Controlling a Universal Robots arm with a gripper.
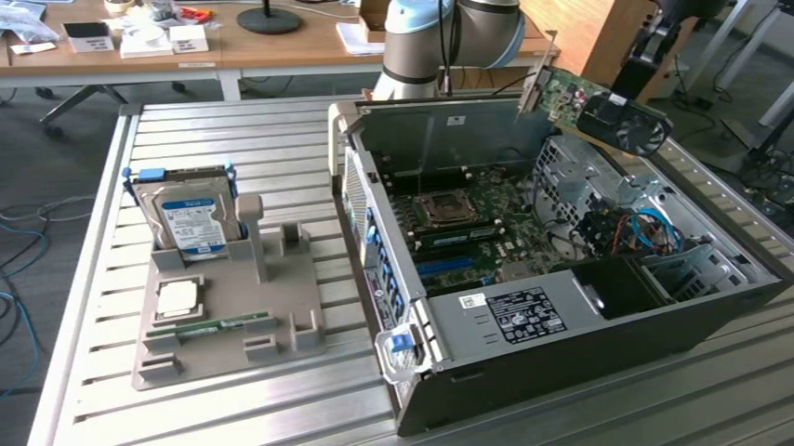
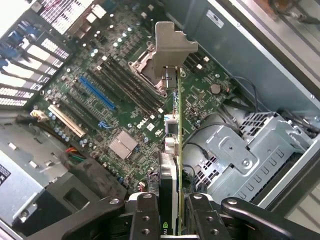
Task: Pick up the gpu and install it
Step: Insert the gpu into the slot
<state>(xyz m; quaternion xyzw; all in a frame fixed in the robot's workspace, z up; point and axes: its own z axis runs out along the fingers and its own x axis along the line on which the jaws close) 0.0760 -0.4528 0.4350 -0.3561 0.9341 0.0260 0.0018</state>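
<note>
The gpu (image 1: 581, 98) hangs in the air above the far right corner of the open computer case (image 1: 447, 121), tilted, its silver bracket (image 1: 536, 79) toward the robot's base. My gripper (image 1: 624, 110) is shut on its black cooler end. In the wrist view the gpu (image 2: 173, 125) shows edge-on, clamped between my fingers (image 2: 145, 206), with my gripper (image 2: 172, 202) shut around it and the bracket (image 2: 170, 45) at the far end. Below it lies the motherboard (image 2: 125, 100) with a blue slot (image 2: 97, 95) and a pale slot (image 2: 67, 121).
A grey fixture tray (image 1: 285, 339) at the exterior view's left holds a hard drive (image 1: 192, 218), a processor (image 1: 178, 297) and a memory stick (image 1: 211, 327). Inside the case are a metal drive cage (image 2: 250, 150), cables (image 1: 633, 232) and a power supply (image 1: 522, 316). The arm's base (image 1: 434, 46) stands behind the case.
</note>
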